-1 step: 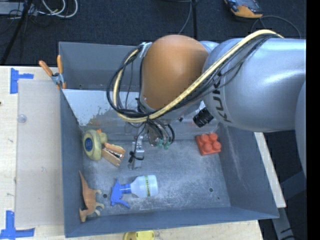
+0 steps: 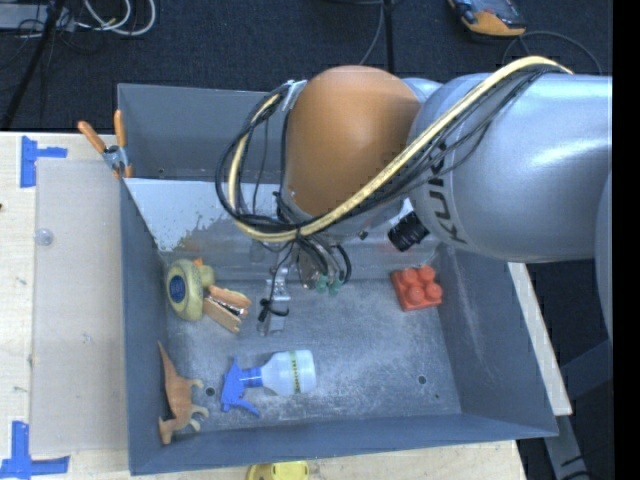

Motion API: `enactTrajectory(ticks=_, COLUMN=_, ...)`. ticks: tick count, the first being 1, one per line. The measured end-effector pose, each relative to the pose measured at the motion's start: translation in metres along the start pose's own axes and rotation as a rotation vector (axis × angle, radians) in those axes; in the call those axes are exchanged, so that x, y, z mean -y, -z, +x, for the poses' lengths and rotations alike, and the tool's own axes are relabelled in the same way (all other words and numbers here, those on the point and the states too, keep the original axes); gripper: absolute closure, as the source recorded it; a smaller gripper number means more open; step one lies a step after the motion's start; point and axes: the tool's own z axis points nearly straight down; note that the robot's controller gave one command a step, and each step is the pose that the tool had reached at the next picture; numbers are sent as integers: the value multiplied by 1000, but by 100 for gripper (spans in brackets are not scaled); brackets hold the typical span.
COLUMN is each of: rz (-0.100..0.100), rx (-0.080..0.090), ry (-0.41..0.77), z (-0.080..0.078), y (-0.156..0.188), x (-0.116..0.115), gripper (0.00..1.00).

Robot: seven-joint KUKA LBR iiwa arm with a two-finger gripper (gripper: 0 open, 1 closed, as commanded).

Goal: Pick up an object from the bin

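Here we are above the grey bin [image 2: 470,388]. The silver arm [image 2: 540,168] comes in from 3 o'clock, its orange cover [image 2: 345,138] sitting big over the upper half of the bin, with black and yellow cables [image 2: 245,183] looped down its 9 o'clock side. Below that cover the gripper [image 2: 272,306] hangs low near the bin's middle, over bare grey floor. Whether the hand is spread wide or pinched narrow, I cannot tell from this angle.

Take the gripper as the centre of the dial. At 9 o'clock, just beside it, a wooden clothespin [image 2: 228,308] lies flat, its far end touching a yellow round reel with a blue hub [image 2: 183,290]. At 6 o'clock, near but apart, a small white spray bottle [image 2: 285,373] lies on its side, blue head pointing to 9 o'clock. Out at 7 o'clock, well apart and close to the bin's 9 o'clock wall, there's an orange toy dinosaur [image 2: 178,393]. Over at 3 o'clock, well apart again, a red-orange studded building brick [image 2: 416,288] rests on the floor, close under the arm
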Motion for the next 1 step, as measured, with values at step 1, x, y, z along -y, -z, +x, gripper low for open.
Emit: enactTrajectory(ticks=1, rz=0, rx=0, ry=81, z=18, y=-55, x=12, gripper=0)
